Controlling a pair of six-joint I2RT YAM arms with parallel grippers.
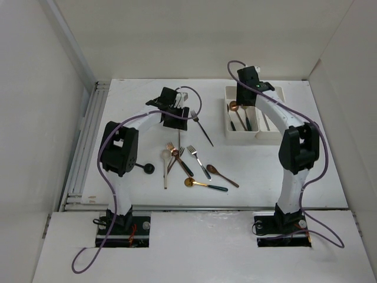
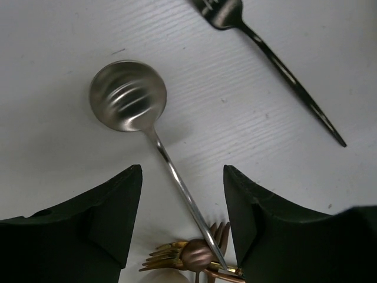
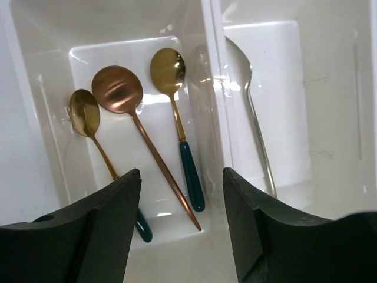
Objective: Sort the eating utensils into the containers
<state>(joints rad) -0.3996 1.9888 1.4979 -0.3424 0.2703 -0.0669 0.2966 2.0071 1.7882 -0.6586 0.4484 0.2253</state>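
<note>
My left gripper [image 2: 183,168] [image 1: 175,113] stands open low over the table. A silver spoon [image 2: 128,96] lies between its fingers, handle running back toward gold and copper forks [image 2: 177,254]. A black fork [image 2: 277,62] [image 1: 202,127] lies to the right. More utensils [image 1: 182,162] are scattered mid-table. My right gripper [image 3: 181,171] [image 1: 247,97] hangs open and holds nothing over the white containers [image 1: 277,137]. The left bin [image 3: 126,206] holds a copper spoon [image 3: 118,88] and two gold spoons with teal handles [image 3: 168,68]. A silver utensil [image 3: 253,118] lies in the right bin.
On the table lie a cream spoon [image 1: 166,162], a silver fork [image 1: 197,159], a brown spoon [image 1: 222,175] and a gold teal-handled spoon [image 1: 203,184]. A metal rail [image 1: 82,147] runs along the table's left edge. White walls enclose the table.
</note>
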